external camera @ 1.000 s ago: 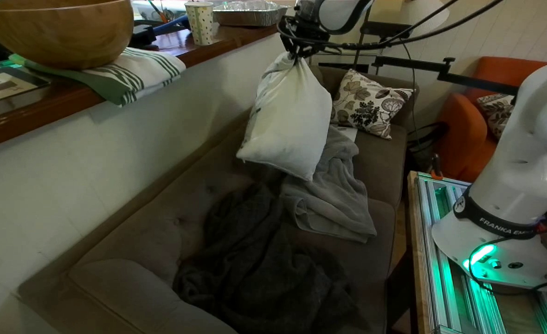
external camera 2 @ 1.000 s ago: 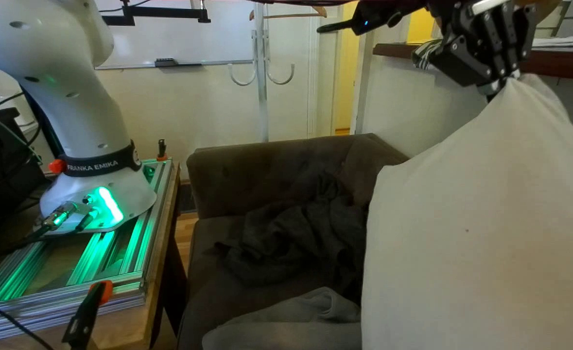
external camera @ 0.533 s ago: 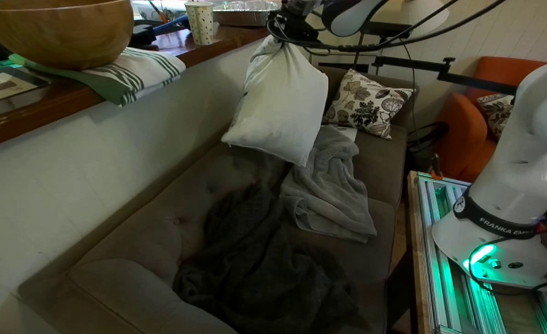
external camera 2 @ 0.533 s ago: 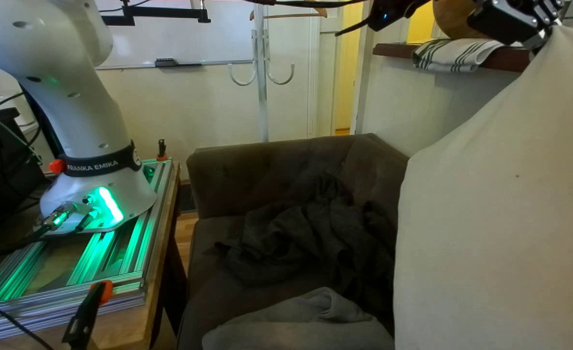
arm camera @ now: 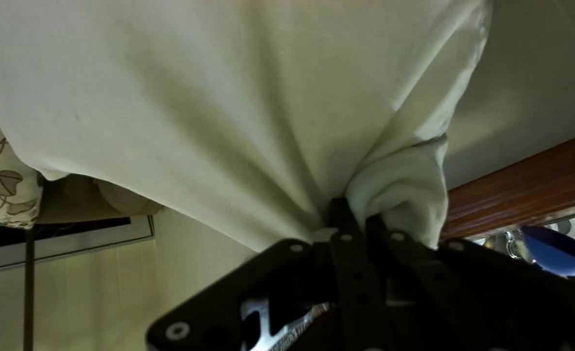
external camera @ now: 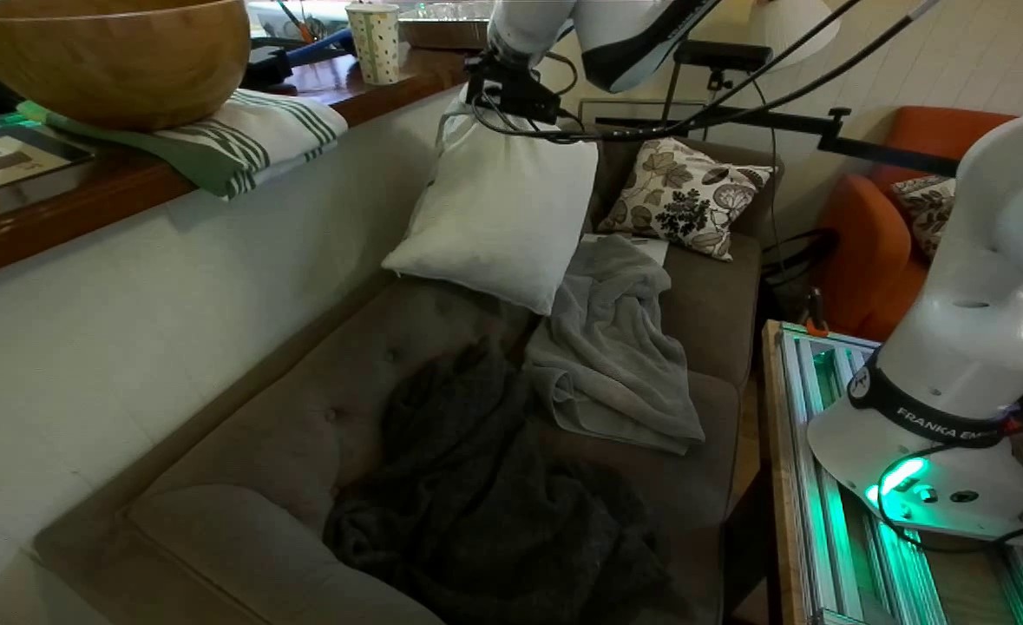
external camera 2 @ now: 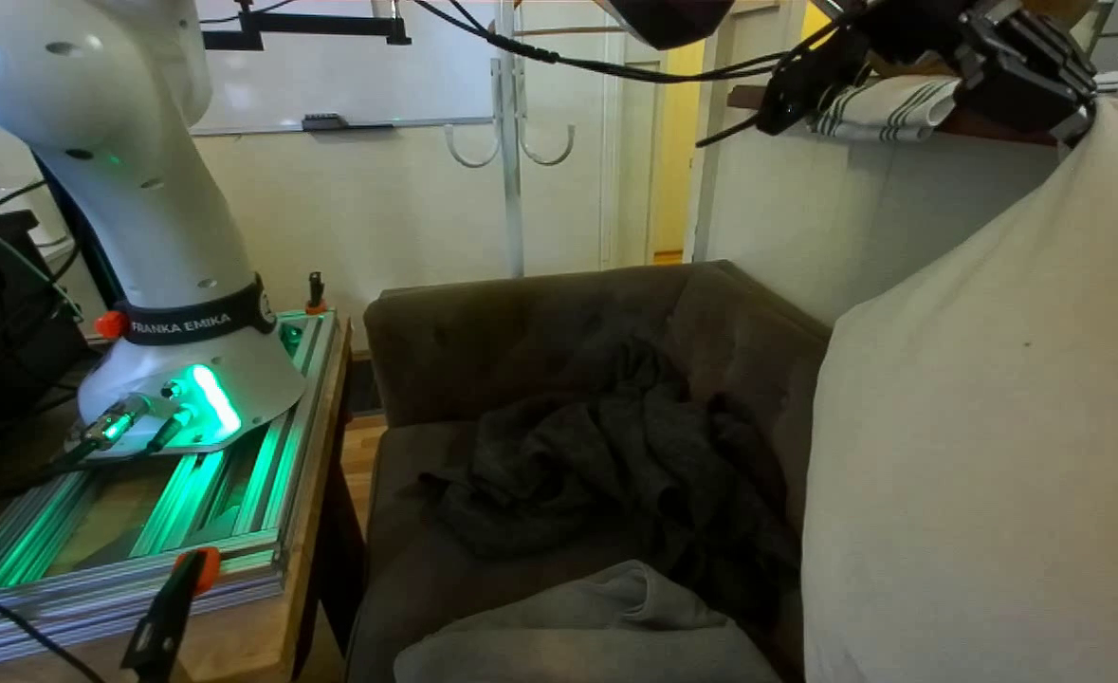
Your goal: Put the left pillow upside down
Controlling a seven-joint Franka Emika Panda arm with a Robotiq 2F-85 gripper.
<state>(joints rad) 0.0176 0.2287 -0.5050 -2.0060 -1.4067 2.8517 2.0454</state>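
Holding pillow [external camera: 501, 208] by its upper edge
Pincer [arm camera: 358, 212] clamped tight on it, presumably so the rest can flip over.

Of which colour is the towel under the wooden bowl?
White with green stripes; the towel shows best in an exterior view.

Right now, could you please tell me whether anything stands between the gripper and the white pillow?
Nothing visible does: in the wrist view, the gripper is closed directly on the white pillow, bunching it into folds.
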